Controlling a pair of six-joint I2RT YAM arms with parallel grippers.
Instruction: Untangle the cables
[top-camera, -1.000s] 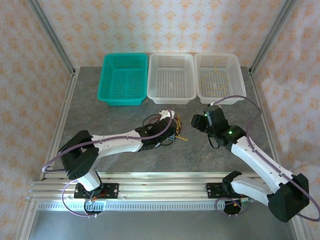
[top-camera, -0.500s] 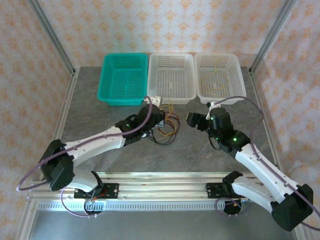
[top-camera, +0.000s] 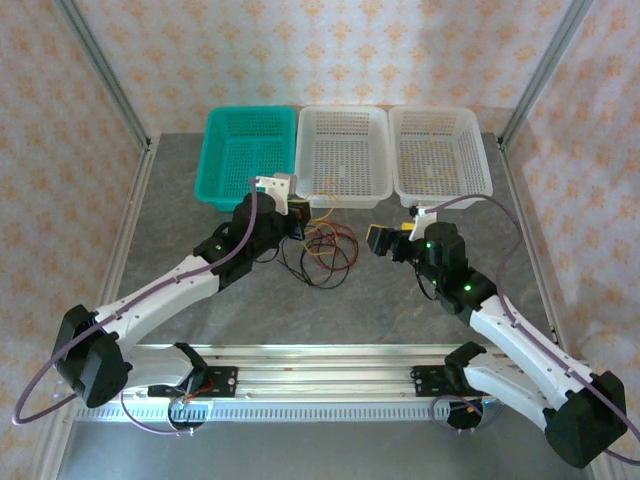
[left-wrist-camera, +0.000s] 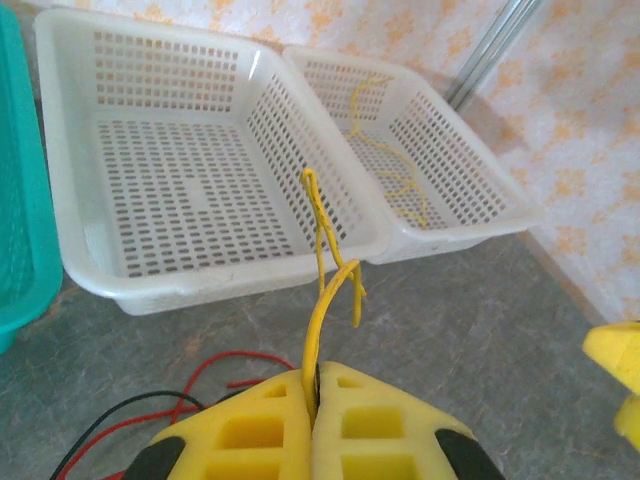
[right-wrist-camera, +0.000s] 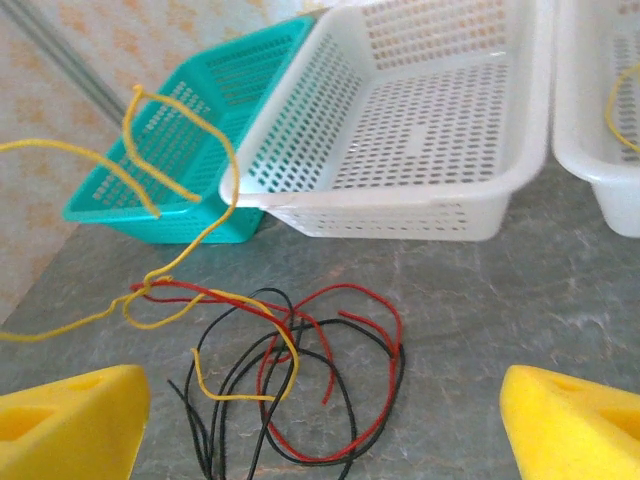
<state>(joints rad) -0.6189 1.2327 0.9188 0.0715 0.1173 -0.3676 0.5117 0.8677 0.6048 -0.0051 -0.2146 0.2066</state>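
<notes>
A tangle of red and black cables (top-camera: 325, 257) lies on the grey table in front of the baskets. My left gripper (top-camera: 297, 216) is shut on a yellow cable (left-wrist-camera: 320, 300), which arches up from its closed pads (left-wrist-camera: 345, 395) just short of the middle white basket. In the right wrist view the yellow cable (right-wrist-camera: 212, 215) runs up out of the tangle to the left, still threaded among the red cable (right-wrist-camera: 392, 330) and the black cable (right-wrist-camera: 345, 395). My right gripper (top-camera: 378, 240) is open, to the right of the tangle, with the pile beyond its fingers (right-wrist-camera: 70, 420).
Three baskets line the back: teal (top-camera: 215, 150), middle white (top-camera: 343, 111), right white (top-camera: 482, 150). A separate yellow cable (top-camera: 432, 160) lies in the right white basket. Aluminium frame posts stand at the back corners.
My left gripper has moved back and left from the tangle toward the baskets, drawing the yellow cable up and out. The red and black loops spread on the table. My right gripper shifted slightly left.
</notes>
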